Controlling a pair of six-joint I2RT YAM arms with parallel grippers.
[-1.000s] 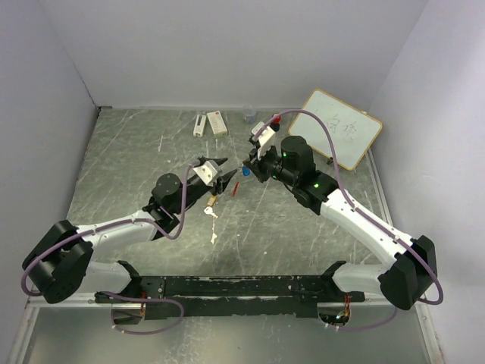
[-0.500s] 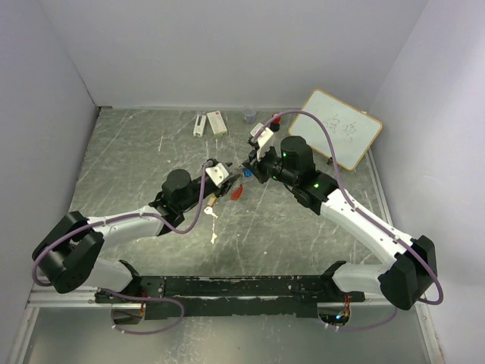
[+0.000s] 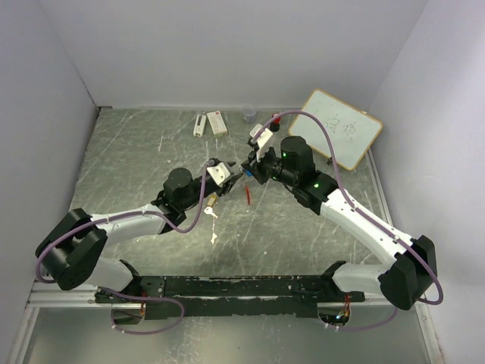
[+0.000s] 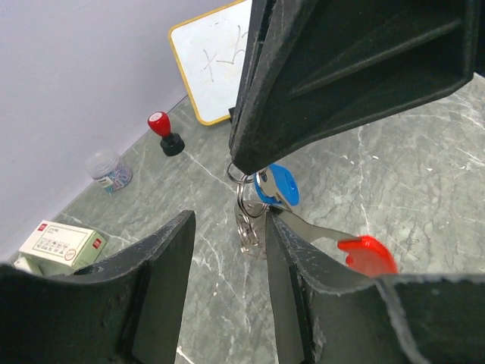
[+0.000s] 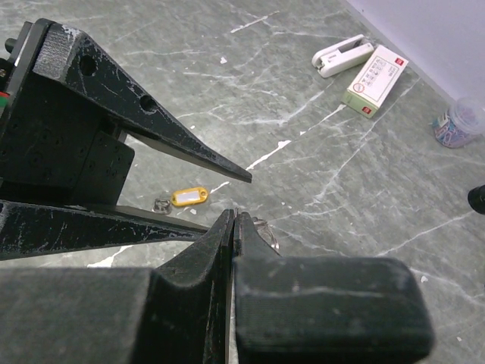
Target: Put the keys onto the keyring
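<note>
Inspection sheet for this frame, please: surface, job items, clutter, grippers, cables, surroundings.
Surface: grey marbled tabletop, scuffed, no spills seen.
Job's things: keyring hangs from the right gripper, with its blue key and red key. A yellow key tag lies loose on the table.
Clutter: stamp, clip jar, box, stapler, whiteboard.
Grippers: right gripper shut on the keyring; left gripper open beside it.
Cables: purple cables loop along both arms, no snag seen.
Surroundings: plain pale walls.
</note>
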